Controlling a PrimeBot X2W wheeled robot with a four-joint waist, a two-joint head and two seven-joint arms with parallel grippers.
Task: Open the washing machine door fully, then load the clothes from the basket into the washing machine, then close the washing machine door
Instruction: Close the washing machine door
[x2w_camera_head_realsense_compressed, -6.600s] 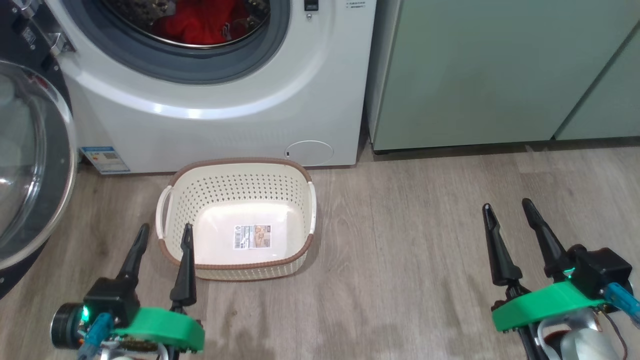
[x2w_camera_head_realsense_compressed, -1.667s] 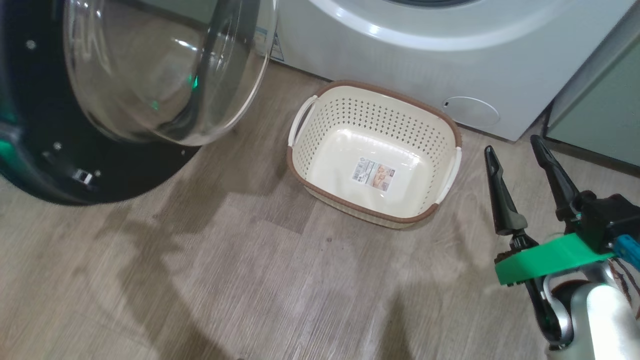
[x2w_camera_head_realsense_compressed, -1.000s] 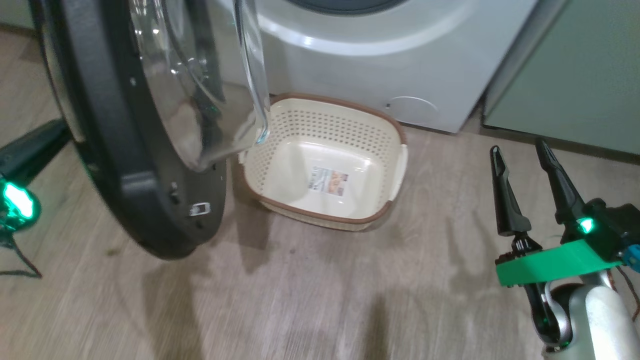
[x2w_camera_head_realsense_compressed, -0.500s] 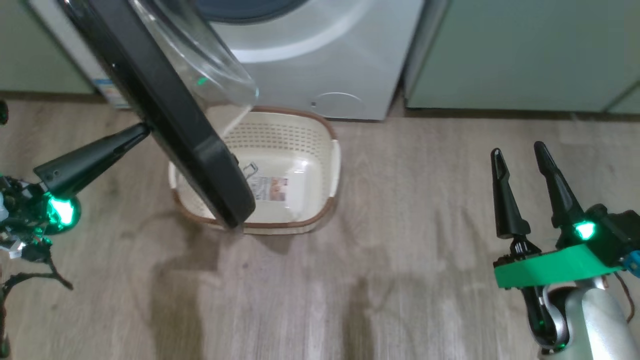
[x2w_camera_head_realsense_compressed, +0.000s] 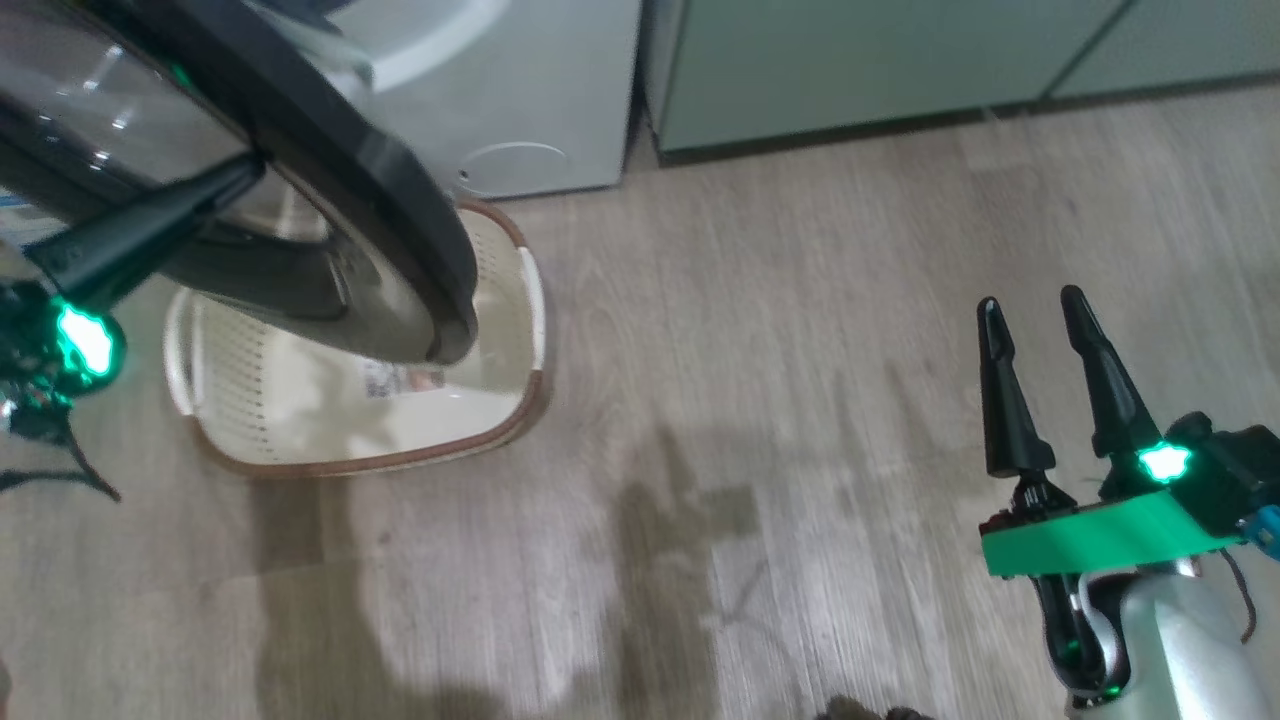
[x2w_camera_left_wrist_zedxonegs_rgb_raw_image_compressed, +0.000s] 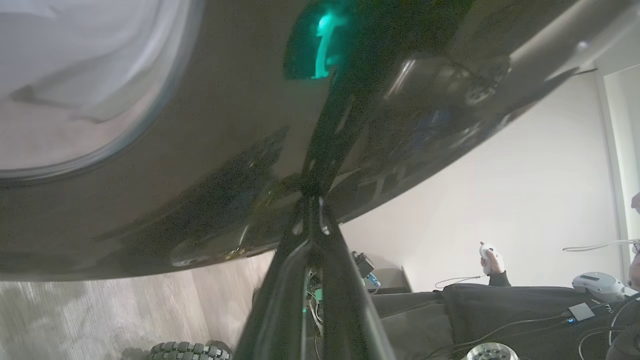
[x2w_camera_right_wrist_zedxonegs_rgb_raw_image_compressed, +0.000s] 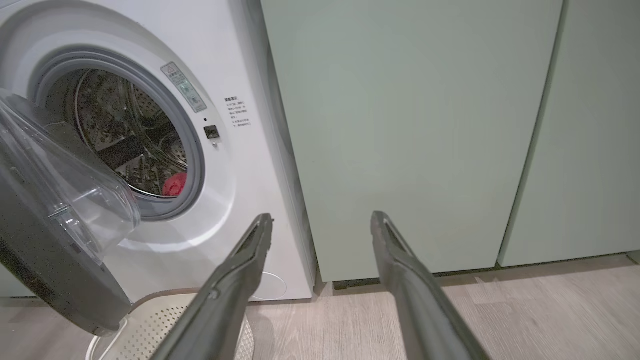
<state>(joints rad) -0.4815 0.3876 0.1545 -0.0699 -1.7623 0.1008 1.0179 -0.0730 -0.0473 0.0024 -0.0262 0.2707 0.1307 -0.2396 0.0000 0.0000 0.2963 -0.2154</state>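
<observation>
No word can be read. The washing machine (x2w_camera_right_wrist_zedxonegs_rgb_raw_image_compressed: 240, 60) front carries a slanted sticker (x2w_camera_right_wrist_zedxonegs_rgb_raw_image_compressed: 183, 87) with a small triangle sign, and tiny print (x2w_camera_right_wrist_zedxonegs_rgb_raw_image_compressed: 236, 111) to its right. The label (x2w_camera_head_realsense_compressed: 400, 378) on the basket (x2w_camera_head_realsense_compressed: 400, 462) floor is blurred.

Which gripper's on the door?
The left gripper, shut, tips against the black rim of the washing machine door; the right gripper hangs open over floor.

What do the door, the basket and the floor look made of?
Door: glossy black rim, probably plastic, mirroring a green light; its bowl is clear, glass or plastic. Basket: matte cream plastic, moulded holes, brown rim. Floor: wood-look planks with grain, perhaps laminate or vinyl.
</observation>
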